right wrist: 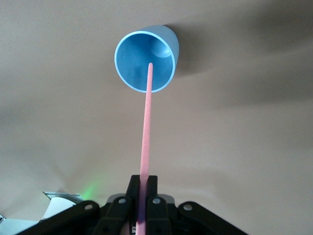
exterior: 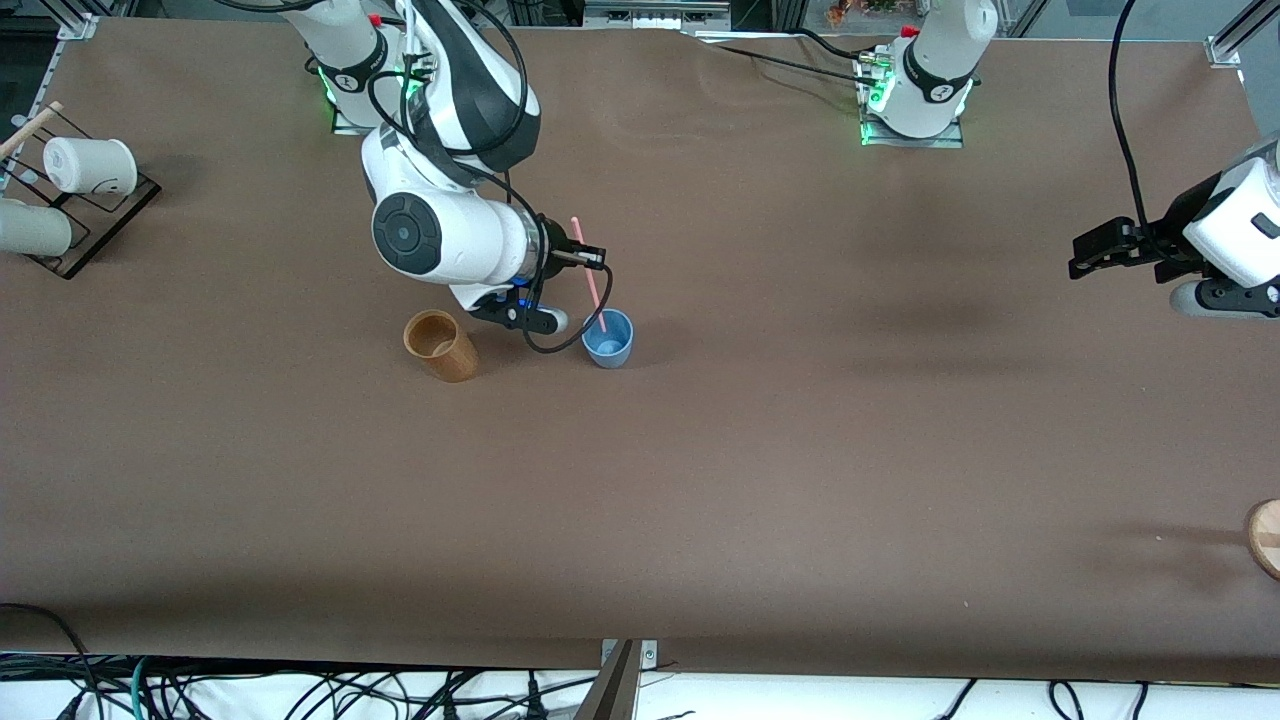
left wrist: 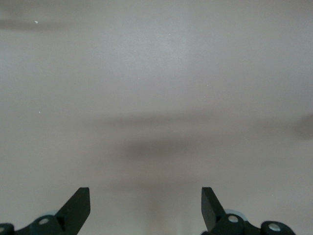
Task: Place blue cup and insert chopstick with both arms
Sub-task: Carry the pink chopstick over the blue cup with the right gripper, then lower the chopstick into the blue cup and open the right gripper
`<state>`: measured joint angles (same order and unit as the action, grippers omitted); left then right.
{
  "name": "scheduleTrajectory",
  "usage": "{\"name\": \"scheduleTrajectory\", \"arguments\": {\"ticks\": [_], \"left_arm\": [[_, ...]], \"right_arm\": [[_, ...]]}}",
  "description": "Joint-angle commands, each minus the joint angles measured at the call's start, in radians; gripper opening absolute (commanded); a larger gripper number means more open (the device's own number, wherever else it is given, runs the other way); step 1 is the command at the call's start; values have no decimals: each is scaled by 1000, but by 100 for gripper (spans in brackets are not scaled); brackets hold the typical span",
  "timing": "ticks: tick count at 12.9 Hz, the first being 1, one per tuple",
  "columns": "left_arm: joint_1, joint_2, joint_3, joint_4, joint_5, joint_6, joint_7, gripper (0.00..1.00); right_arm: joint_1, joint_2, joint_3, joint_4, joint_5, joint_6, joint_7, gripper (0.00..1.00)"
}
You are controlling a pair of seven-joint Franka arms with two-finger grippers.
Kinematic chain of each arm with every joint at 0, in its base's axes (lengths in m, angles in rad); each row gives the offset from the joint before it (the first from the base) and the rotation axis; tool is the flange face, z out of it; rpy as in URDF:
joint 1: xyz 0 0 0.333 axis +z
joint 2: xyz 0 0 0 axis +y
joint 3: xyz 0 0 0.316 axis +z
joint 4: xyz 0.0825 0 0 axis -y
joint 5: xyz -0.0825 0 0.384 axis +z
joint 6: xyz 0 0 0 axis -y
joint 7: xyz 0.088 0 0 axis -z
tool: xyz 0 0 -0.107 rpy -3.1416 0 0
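Observation:
The blue cup [exterior: 608, 339] [right wrist: 145, 58] stands upright on the brown table [exterior: 800, 420], beside the tan cup [exterior: 440, 345]. My right gripper [exterior: 592, 258] [right wrist: 143, 182] is shut on the pink chopstick [exterior: 590, 278] [right wrist: 145, 127] and holds it steeply over the blue cup. The stick's lower tip sits inside the cup's mouth. My left gripper [exterior: 1085, 253] [left wrist: 145, 201] hangs open over bare table at the left arm's end, with nothing between its fingers, and waits there.
A black rack [exterior: 75, 215] with white paper cups [exterior: 90, 165] stands at the right arm's end of the table. A round wooden piece [exterior: 1265, 537] lies at the table's edge at the left arm's end, nearer the front camera.

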<state>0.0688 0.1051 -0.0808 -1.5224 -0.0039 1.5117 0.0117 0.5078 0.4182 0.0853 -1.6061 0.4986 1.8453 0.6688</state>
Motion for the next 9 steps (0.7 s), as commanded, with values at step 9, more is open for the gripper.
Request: {"name": "scheduleTrajectory", "arguments": {"ticks": [9], "left_arm": [[-6, -1, 0, 1, -21, 8, 5, 100]], "right_arm": [[-6, -35, -63, 119, -289, -36, -73, 100]]}}
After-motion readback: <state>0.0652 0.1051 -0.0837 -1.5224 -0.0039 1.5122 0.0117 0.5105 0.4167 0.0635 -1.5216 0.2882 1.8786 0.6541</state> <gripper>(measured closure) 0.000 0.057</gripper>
